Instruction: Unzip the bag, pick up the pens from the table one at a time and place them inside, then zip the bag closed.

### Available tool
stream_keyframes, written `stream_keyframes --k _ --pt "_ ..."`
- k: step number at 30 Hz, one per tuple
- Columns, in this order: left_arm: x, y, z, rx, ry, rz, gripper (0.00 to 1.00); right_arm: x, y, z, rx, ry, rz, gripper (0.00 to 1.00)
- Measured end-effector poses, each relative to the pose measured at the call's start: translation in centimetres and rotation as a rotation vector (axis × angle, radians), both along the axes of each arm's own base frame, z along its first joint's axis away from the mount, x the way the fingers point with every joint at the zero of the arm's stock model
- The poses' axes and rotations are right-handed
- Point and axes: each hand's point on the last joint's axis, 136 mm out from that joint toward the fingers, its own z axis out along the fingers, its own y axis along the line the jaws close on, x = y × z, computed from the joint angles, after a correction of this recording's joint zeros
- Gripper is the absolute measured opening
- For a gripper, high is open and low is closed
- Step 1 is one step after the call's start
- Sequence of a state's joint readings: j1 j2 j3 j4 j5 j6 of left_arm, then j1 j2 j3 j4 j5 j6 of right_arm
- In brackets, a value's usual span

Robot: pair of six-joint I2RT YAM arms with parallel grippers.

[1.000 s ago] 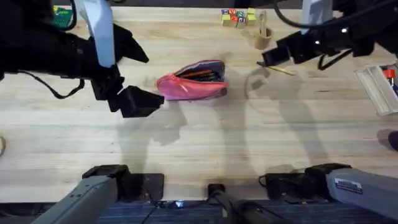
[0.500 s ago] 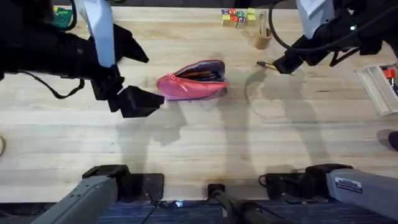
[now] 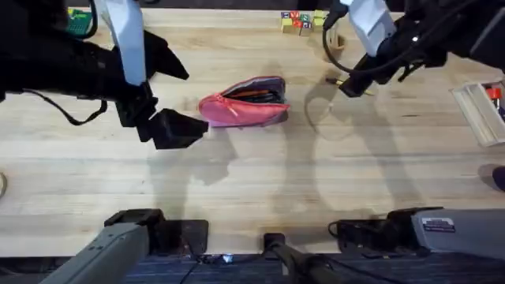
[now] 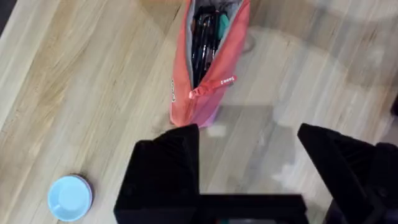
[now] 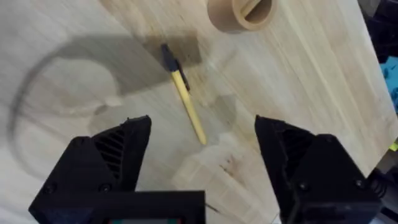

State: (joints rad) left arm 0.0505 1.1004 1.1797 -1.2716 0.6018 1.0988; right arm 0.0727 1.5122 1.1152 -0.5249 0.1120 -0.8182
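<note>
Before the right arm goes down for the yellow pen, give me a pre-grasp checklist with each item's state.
1. Bag unzipped, mouth open: ok.
2. Yellow pen lying free on the table, nothing on it: ok.
3. Right pincer open, a finger on each side of the pen: ok.
4. Wooden cup apart from the pen: ok.
5. Left pincer open and empty, beside the bag's end: ok.
6. Orange pen already in the bag: ok; it shows inside among dark items.
</note>
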Motion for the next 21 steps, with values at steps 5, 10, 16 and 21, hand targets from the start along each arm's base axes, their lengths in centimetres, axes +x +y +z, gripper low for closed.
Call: stream_keyframes --k 5,10,16,21 --pt "0.0 0.0 0.0 0.000 0.000 0.000 0.994 0.6 -0.6 -1.6 -0.004 0.025 -0.012 0.998" --pt "0.0 0.0 0.0 0.000 0.000 0.000 0.994 0.7 -2.1 -3.6 0.013 0.076 -0.048 0.998" --pt "0.0 0.0 0.0 0.000 0.000 0.000 0.994 1.0 -3.6 -6.8 0.059 0.138 -0.084 0.998" --pt "0.0 0.0 0.0 0.000 0.000 0.000 0.994 1.2 -3.3 -8.2 0.079 0.173 -0.078 0.998"
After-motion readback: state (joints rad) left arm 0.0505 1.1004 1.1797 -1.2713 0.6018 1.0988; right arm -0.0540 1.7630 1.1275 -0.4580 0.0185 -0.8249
